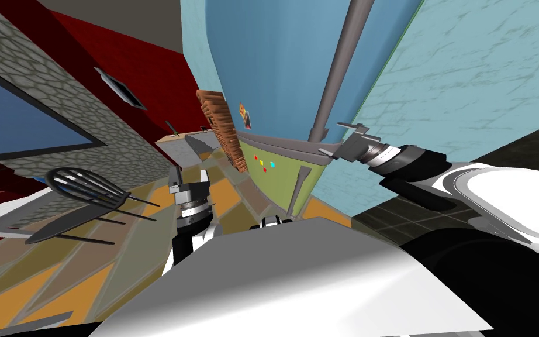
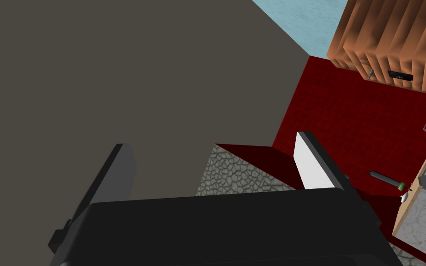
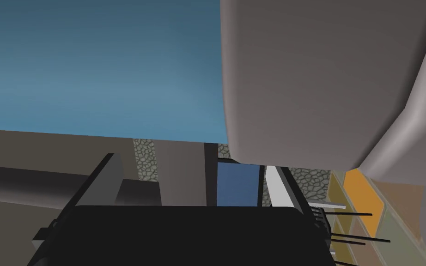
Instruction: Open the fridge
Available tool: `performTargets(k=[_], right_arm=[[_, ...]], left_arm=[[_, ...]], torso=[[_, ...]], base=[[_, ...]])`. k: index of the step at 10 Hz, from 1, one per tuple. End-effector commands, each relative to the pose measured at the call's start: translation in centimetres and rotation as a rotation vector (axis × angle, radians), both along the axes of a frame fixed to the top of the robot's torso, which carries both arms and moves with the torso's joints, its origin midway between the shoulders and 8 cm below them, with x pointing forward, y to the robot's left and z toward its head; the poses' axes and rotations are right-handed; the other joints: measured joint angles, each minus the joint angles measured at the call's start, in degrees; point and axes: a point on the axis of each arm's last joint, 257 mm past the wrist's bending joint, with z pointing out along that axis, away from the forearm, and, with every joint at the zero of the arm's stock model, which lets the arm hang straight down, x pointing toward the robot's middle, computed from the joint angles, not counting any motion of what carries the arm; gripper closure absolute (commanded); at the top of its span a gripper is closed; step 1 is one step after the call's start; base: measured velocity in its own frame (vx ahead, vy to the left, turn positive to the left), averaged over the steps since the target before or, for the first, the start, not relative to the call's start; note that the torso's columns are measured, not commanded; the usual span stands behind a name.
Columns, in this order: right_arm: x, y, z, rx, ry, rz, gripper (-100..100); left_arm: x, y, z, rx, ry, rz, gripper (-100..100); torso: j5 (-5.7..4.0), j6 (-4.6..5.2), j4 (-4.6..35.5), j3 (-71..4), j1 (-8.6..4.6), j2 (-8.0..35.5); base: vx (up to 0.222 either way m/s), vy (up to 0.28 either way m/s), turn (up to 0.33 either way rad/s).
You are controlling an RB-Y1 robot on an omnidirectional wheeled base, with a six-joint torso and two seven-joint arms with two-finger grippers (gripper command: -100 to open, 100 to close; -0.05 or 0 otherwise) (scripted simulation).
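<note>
1. Left gripper (image 1: 189,178), left of centre: fingers apart, holding nothing; keep it parked.
2. Fridge (image 1: 274,64) upper middle, grey handle (image 1: 339,64) running down it.
3. Right gripper (image 1: 340,139), right of centre: spread, empty, at the handle's lower end. Centre the handle between the fingers before closing, then pull along the hinge arc.

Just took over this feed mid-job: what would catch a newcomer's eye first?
The big blue fridge door straight ahead, with a long grey handle down it. The right gripper is open at the handle's lower end; a dark wire chair stands to the left.
</note>
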Motion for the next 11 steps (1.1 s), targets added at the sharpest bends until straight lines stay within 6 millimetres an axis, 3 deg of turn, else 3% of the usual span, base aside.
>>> performTargets(k=[1, 7, 10, 11], right_arm=[[-0.1, 0.8, 0.6, -0.007, 0.025, 0.034, -100], [-1.0, 4.2, 1.3, -0.094, 0.065, 0.122, -100], [-0.9, 4.1, 1.5, -0.091, 0.068, 0.124, -100], [-0.9, 4.1, 1.5, -0.09, 0.07, 0.125, 100]], left_arm=[[0.0, 0.0, 0.0, 0.0, 0.0, 0.0, 0], [0.0, 0.0, 0.0, 0.0, 0.0, 0.0, 0], [0.0, 0.0, 0.0, 0.0, 0.0, 0.0, 0], [0.0, 0.0, 0.0, 0.0, 0.0, 0.0, 0]], torso=[[0.01, -0.01, 0.0, 0.0, 0.02, 0.0], [-0.03, 0.01, 0.0, 0.0, -0.13, 0.0], [0.04, -0.04, -0.1, -0.2, 0.12, -0.3], [0.03, -0.07, -0.1, -0.2, 0.03, -0.2]], base=[[0.024, -0.035, -0.028], [0.023, -0.047, -0.02], [0.033, 0.022, -0.019], [-0.005, 0.005, -0.002]])
